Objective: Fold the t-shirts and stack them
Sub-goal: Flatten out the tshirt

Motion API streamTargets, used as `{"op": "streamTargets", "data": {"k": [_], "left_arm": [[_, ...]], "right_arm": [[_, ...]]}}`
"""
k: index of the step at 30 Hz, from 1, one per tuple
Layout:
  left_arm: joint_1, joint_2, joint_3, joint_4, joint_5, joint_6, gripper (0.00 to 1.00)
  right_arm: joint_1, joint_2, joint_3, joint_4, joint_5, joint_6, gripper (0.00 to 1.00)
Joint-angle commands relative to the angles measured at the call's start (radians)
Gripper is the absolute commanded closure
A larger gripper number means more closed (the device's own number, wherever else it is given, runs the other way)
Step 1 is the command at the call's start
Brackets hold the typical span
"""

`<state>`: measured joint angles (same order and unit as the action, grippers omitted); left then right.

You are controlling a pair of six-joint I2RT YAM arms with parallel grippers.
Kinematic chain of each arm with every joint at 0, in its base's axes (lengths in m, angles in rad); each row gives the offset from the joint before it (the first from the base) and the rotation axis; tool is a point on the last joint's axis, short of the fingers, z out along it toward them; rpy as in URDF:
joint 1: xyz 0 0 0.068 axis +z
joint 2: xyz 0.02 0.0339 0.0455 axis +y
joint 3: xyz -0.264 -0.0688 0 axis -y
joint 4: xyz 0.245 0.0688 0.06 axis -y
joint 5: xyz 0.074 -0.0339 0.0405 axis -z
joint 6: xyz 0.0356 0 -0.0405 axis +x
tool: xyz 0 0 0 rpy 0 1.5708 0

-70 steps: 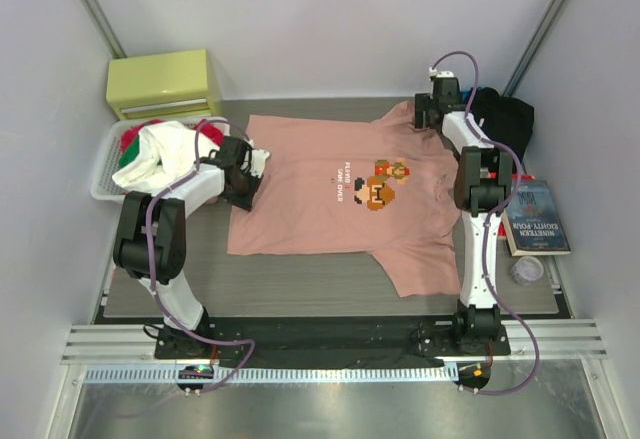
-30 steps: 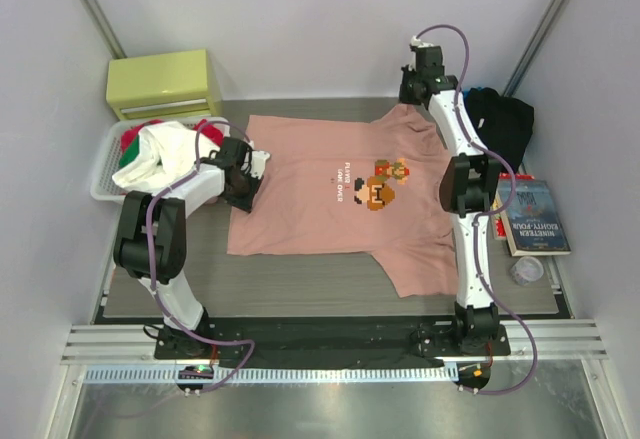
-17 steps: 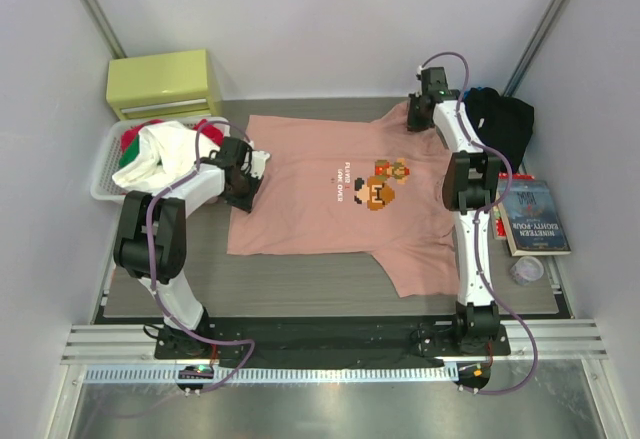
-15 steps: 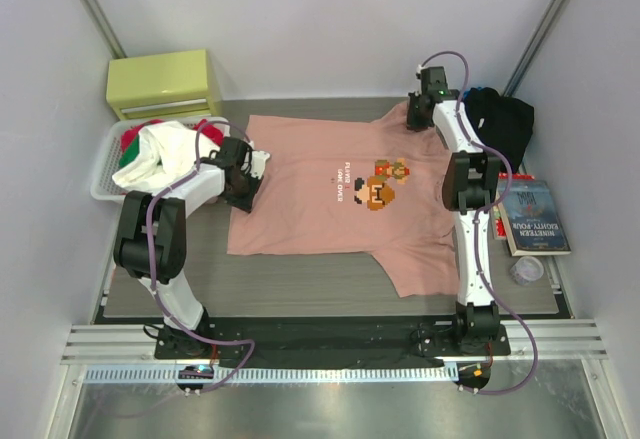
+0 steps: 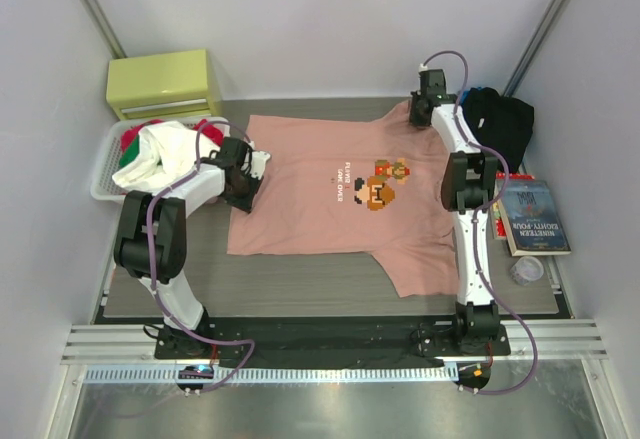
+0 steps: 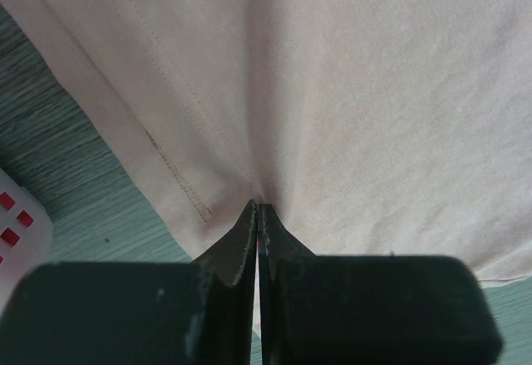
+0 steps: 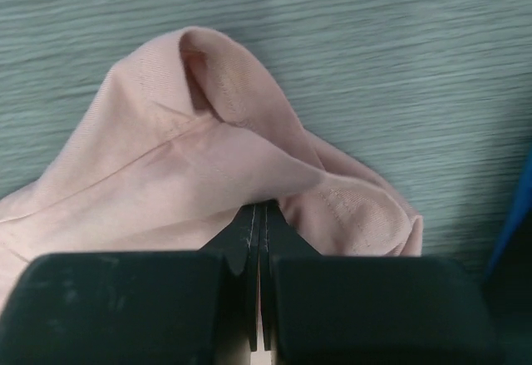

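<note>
- Basket (image 5: 103, 181) at the far left of the tabletop (image 5: 300, 284), holding a heap of white, red and green cloth; neither tool touches it.
- Your left tool (image 6: 258, 208) is pressed together and pinches a small ridge of cloth just inside the stitched hem of the salmon-pink t-shirt (image 5: 310, 209), close to the shirt's near left corner.
- That t-shirt lies spread flat, print up, across the middle of the tabletop, with its hem toward the left and its sleeves toward the right. It sits between your two tools and is held at both ends.
- Expect it to handle as soft, light, limp cloth: it should sag and drape wherever it is not held, and a thin pinch may slip. The doubled hems, cuffs and seams near the corners look like the surest places to grip.
- Your right tool (image 7: 259, 208) is also pressed together and pinches the far sleeve at its cuff, where the cloth bunches into a raised fold.
- The black t-shirt (image 5: 507, 124) lies crumpled at the far right corner, just beside your right tool. Neither tool holds it.
</note>
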<state>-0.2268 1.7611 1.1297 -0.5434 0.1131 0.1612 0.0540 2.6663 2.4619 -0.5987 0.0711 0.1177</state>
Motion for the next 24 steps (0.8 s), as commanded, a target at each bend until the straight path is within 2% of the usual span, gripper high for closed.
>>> {"op": "streamTargets", "data": {"k": [1, 5, 12, 18, 24], "left_arm": [[0.006, 0.011, 0.008, -0.003, 0.003, 0.009, 1.0], [0.006, 0.028, 0.019, -0.006, 0.01, 0.005, 1.0], [0.006, 0.02, 0.019, -0.012, 0.016, 0.004, 1.0], [0.006, 0.017, 0.008, -0.006, 0.013, 0.008, 1.0], [0.006, 0.014, 0.012, -0.01, 0.025, 0.001, 1.0]], "right_arm": [[-0.04, 0.001, 0.008, 0.048, 0.111, -0.033, 0.99], [-0.078, -0.019, -0.001, 0.071, 0.131, -0.061, 0.99], [-0.074, -0.014, -0.004, 0.102, 0.157, -0.092, 0.99], [-0.071, -0.106, -0.181, 0.229, 0.164, -0.082, 0.99], [-0.071, -0.14, -0.187, 0.244, 0.223, -0.113, 0.99]]}}
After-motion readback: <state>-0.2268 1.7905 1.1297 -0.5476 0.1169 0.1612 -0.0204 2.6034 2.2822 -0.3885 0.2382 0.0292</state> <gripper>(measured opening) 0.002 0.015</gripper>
